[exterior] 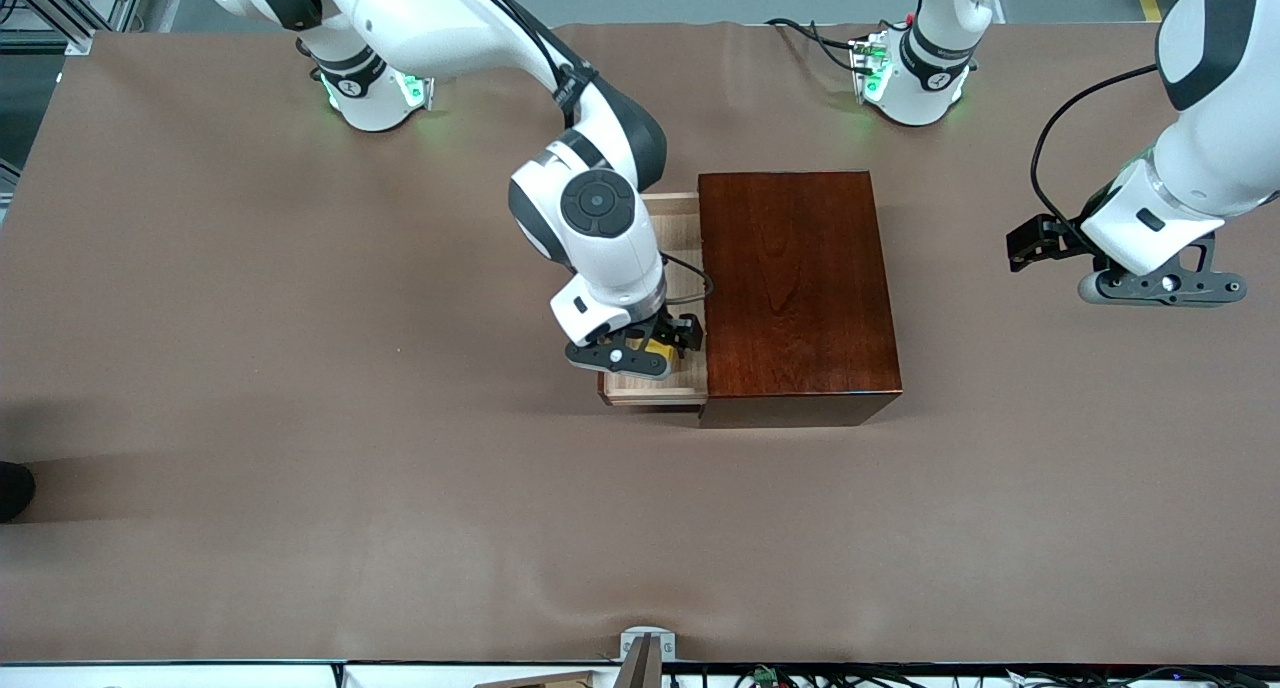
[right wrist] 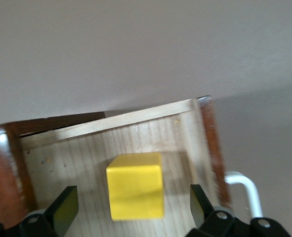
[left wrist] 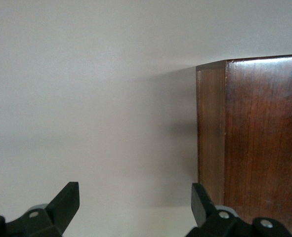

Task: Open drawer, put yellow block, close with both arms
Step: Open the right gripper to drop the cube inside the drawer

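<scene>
- The sliding drawer (exterior: 655, 388) with its pale light-wood floor stands pulled out of the glossy dark reddish-brown wooden box (exterior: 795, 288), toward the right arm's end of the table, so I judge the opening step done.
- The small bright-yellow block (right wrist: 135, 191) sits on the drawer's floor, in the corner nearer the front camera, close to the white U-shaped bar handle (right wrist: 247, 190).
- The right gripper (exterior: 650, 353) hangs over the open drawer with its black fingers (right wrist: 62, 208) spread apart on either side of the block, not touching it; the placing looks finished.
- The left gripper (exterior: 1040, 243) waits over bare table toward the left arm's end, beside the box, its fingers (left wrist: 66, 200) apart and empty.
- Left to do, as I judge: lift the right gripper clear, then push the drawer shut using both arms.
</scene>
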